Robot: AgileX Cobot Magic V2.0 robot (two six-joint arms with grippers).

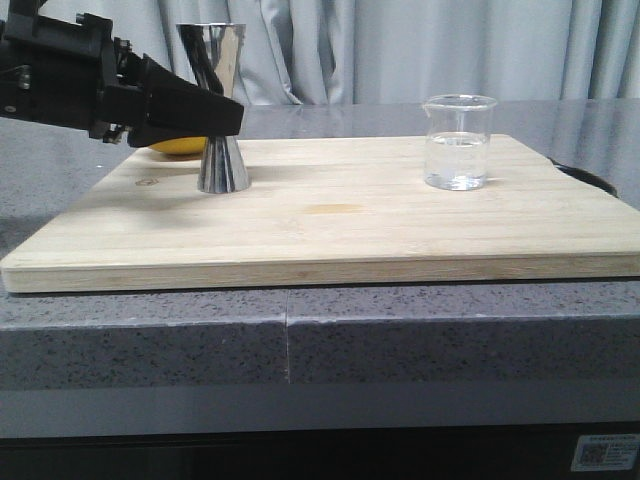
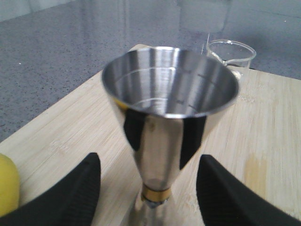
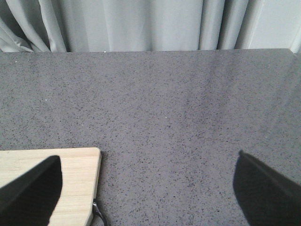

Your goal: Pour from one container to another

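The clear glass beaker (image 1: pixel 458 142) stands upright on the right of the wooden board (image 1: pixel 330 225), partly filled with clear liquid. In the left wrist view the beaker (image 2: pixel 231 52) shows behind the jigger. The steel hourglass jigger (image 1: pixel 222 165) stands upright on the board's left. My left gripper (image 1: pixel 232 118) is open, and its black fingers straddle the jigger (image 2: pixel 169 84) a little above the gold band (image 2: pixel 156 194), with a gap on each side. In its own view the left gripper (image 2: pixel 149 161) touches nothing. My right gripper (image 3: pixel 148 157) is open over bare grey counter and holds nothing.
A yellow fruit (image 1: pixel 175 147) lies on the board behind the left fingers, close to the jigger; the left wrist view shows the fruit (image 2: pixel 7 184) too. The board's corner (image 3: pixel 70 179) lies by one right finger. Grey curtains (image 1: pixel 400 45) hang behind the stone counter (image 1: pixel 300 340).
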